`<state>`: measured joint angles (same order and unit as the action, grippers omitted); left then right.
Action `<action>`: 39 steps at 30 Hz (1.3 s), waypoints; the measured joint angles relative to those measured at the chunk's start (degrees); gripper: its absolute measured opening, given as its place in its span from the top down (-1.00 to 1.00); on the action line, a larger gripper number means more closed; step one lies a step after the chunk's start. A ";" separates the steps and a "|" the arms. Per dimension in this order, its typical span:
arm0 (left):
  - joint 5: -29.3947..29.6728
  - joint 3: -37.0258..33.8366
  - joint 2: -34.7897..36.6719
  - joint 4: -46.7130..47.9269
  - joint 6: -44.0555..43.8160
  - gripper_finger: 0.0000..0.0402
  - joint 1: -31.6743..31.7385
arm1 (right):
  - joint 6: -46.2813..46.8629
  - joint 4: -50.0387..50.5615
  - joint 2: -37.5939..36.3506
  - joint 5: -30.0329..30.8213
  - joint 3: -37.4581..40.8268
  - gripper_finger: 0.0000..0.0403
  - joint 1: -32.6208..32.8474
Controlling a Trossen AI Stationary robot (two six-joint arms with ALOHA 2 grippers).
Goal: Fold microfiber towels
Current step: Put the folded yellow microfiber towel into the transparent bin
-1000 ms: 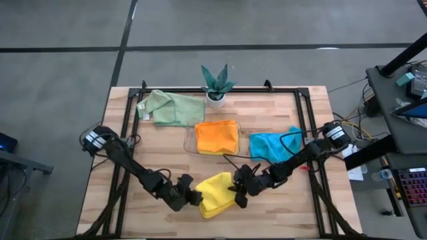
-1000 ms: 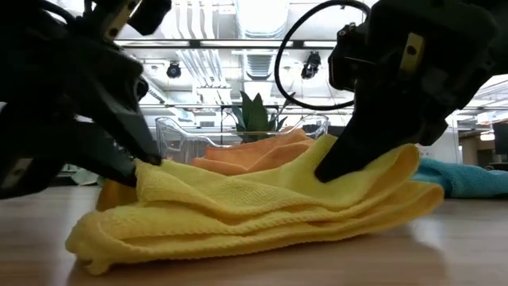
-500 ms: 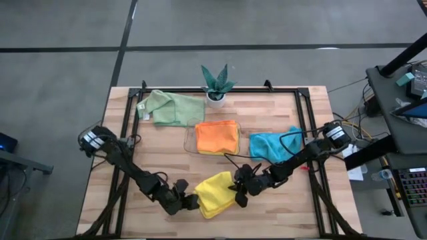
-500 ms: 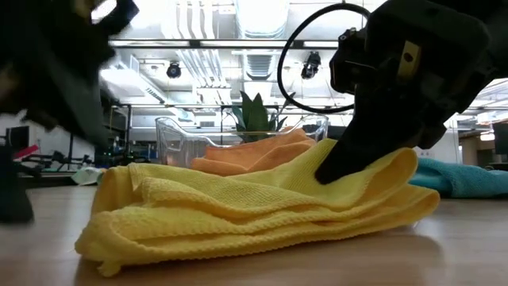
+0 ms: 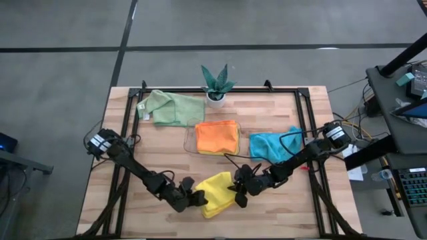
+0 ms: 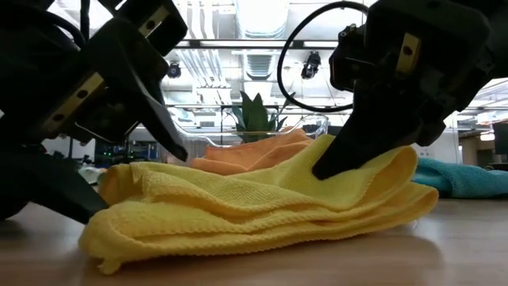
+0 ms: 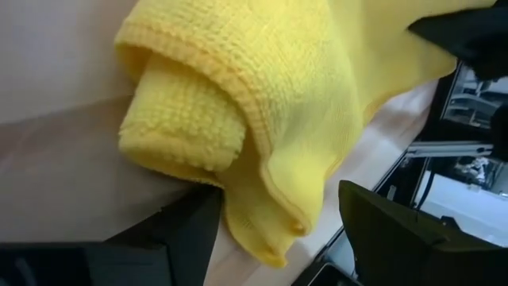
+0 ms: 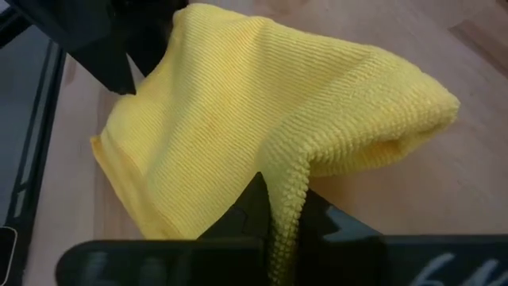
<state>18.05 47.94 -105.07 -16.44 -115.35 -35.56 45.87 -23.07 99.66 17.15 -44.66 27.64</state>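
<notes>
Counting towels: 1 yellow towel [image 5: 217, 193], right end effector [image 5: 238, 195] grasping | left end effector [image 5: 193, 198] released

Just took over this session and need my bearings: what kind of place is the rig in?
Probably a lab or workshop. The wooden table stands on bare grey floor, an equipment desk with cables sits beside it, and ceiling strip lights run overhead.

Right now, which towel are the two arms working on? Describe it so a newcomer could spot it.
Start at the clear plastic tray mid-table holding the orange towel. Nearer the table's front edge lies the yellow towel, folded, between the open left gripper and the right gripper, which pinches one edge. It is the only yellow cloth outside the tray.
</notes>
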 joint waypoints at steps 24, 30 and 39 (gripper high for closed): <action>6.30 0.72 1.79 1.51 19.79 0.98 1.67 | -2.52 -1.62 -1.43 -1.58 0.00 0.94 0.00; 6.51 0.90 6.20 3.90 26.30 0.99 2.66 | -3.93 -1.35 -5.14 -1.94 0.00 0.94 0.00; 6.53 0.90 20.31 11.64 43.17 0.99 7.60 | -10.79 -0.57 -13.00 0.92 -0.91 0.94 -1.60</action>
<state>24.58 48.84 -84.76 -4.80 -72.18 -27.96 35.08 -23.64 86.65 18.06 -45.57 26.04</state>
